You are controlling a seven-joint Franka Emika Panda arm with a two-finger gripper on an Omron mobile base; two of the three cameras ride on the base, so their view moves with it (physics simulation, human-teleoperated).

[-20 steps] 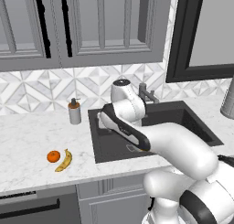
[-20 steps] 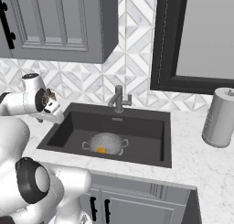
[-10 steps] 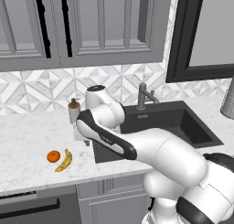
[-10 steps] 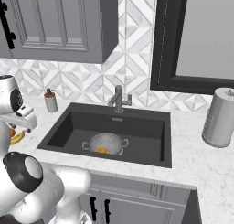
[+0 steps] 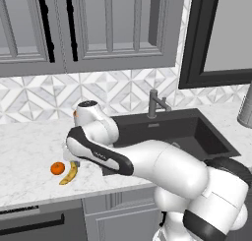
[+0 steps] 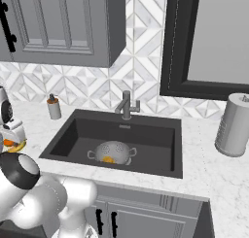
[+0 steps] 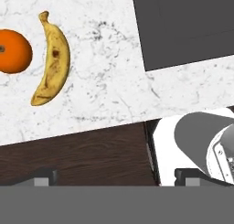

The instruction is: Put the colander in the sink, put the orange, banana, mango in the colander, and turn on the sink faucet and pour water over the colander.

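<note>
The orange (image 5: 57, 168) and the banana (image 5: 69, 173) lie side by side on the white marble counter, left of the sink (image 5: 197, 132). In the hand view the orange (image 7: 13, 50) and banana (image 7: 51, 58) are at the upper left, with a corner of the sink (image 7: 183, 26) at the upper right. My gripper (image 7: 115, 176) hovers open over the counter's front edge, nothing between its fingers; in the right base view the gripper (image 6: 13, 133) hangs above the two fruits. The colander (image 6: 112, 151) stands in the sink (image 6: 160, 135) with the mango (image 6: 109, 159) inside. The faucet (image 6: 126, 105) stands behind the basin.
A soap dispenser (image 6: 53, 107) stands on the counter left of the sink near the backsplash. A paper towel roll (image 6: 233, 125) stands on the right counter. Wall cabinets hang above. Dark wood floor (image 7: 82, 154) shows past the counter edge.
My arm has swung left from above the sink to over the counter by the orange and banana. The fruits and the colander have stayed put.
</note>
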